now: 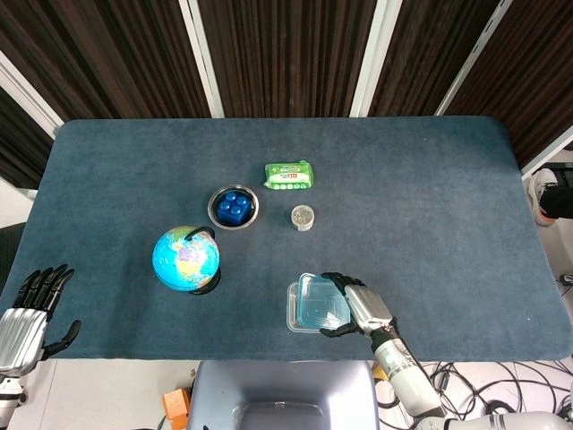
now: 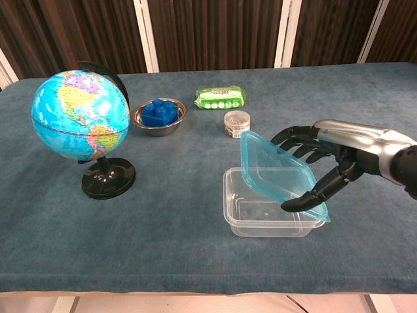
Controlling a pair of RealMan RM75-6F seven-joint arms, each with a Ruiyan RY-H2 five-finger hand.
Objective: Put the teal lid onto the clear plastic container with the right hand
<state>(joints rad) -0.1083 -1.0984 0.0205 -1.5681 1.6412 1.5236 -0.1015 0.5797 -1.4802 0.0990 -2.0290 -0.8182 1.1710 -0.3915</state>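
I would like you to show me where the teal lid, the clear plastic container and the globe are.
teal lid (image 2: 277,171): chest view, middle of its tilted flat panel.
clear plastic container (image 2: 260,222): chest view, its front wall.
globe (image 2: 79,116): chest view, middle of the sphere.

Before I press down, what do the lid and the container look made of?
Teal lid: seemingly thin translucent plastic, glossy; the clear container's rim shows through it. Clear plastic container: transparent plastic, likely rigid; the blue tabletop shows through its walls.
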